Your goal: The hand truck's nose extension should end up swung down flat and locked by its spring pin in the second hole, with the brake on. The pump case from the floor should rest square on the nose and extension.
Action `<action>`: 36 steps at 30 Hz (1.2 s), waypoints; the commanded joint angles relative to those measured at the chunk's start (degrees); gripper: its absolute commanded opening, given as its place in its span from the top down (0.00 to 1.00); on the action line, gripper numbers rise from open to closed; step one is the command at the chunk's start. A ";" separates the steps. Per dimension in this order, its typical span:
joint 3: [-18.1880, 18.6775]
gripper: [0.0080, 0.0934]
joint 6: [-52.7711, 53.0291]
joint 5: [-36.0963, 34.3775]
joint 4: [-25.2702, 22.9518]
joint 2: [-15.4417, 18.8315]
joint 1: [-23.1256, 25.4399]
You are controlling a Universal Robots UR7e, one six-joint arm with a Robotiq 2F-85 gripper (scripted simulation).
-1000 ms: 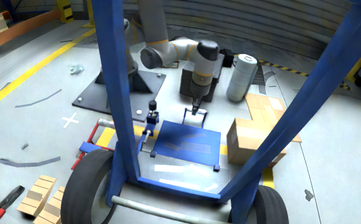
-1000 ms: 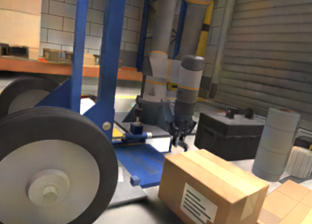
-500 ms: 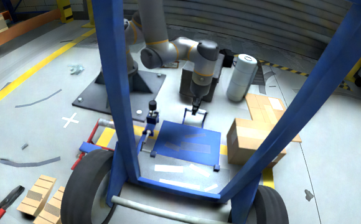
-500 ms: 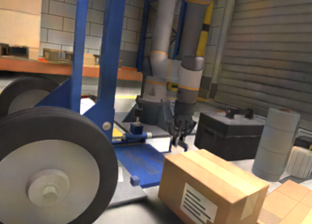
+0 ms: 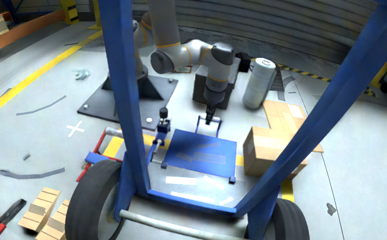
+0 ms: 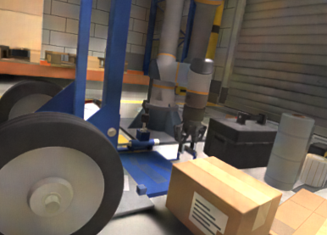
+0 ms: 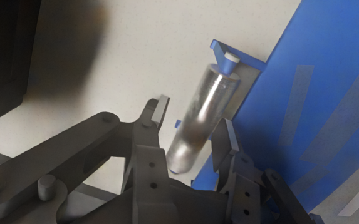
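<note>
At the front of the hand truck the blue nose extension lies flat on the floor ahead of the nose plate. Its silver grab bar runs along the far edge, and my gripper hangs over it with fingers open on either side, holding nothing. The spring pin's black knob stands on a blue bracket at the extension's left side. The black pump case sits on the floor just behind my arm. The brake lever is the red frame by the left wheel; I cannot tell its setting.
The truck's blue uprights rise close on both sides. A cardboard box sits right of the extension, a grey cylinder beside the case, flat cardboard behind. The arm's base plate lies to the left.
</note>
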 commanded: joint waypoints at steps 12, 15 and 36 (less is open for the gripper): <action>-0.04 0.51 0.00 0.00 0.71 -0.74 0.00; -0.09 0.51 0.00 0.00 1.62 -1.62 0.00; -1.65 0.51 0.00 0.00 13.76 -12.18 0.00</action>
